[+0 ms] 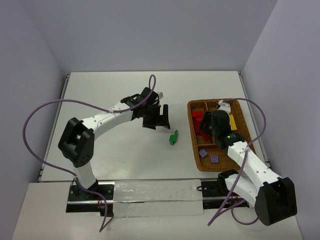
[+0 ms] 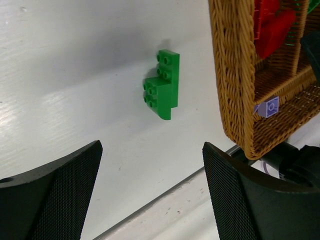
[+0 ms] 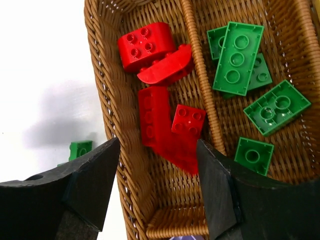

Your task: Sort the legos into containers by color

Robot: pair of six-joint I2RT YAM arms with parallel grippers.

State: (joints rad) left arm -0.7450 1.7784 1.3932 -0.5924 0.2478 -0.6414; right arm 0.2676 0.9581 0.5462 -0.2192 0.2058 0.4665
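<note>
Lego in green [image 2: 162, 84], a small stepped stack, is the one piece I can see outside the tray [image 2: 230, 75]. It lies on the bare desk [image 1: 125, 155] about midway between the near and far edges, a little toward the right edge, near the tray's left wall but not touching it.

Its long axis runs roughly near to far, slightly tilted. In the left wrist view that axis points away from the left hand [image 1: 156, 120], along the gap between the fingers. I judge that closing them would pinch the stack across its narrow width.

The left hand hangs over the desk just to the far-left of the stack, fingers wide apart and empty. It is clearly the nearer one.

The right hand [image 1: 215, 127] hovers inside the tray's outline above the red legos [image 3: 160, 120], its fingers also apart with nothing between them. The wicker wall stands between it and the stack.

The green legos [image 3: 237, 57] lie one partition beyond the red ones, toward the desk's right edge. So I expect the carry to run rightward, over the wall and across the red compartment.
</note>
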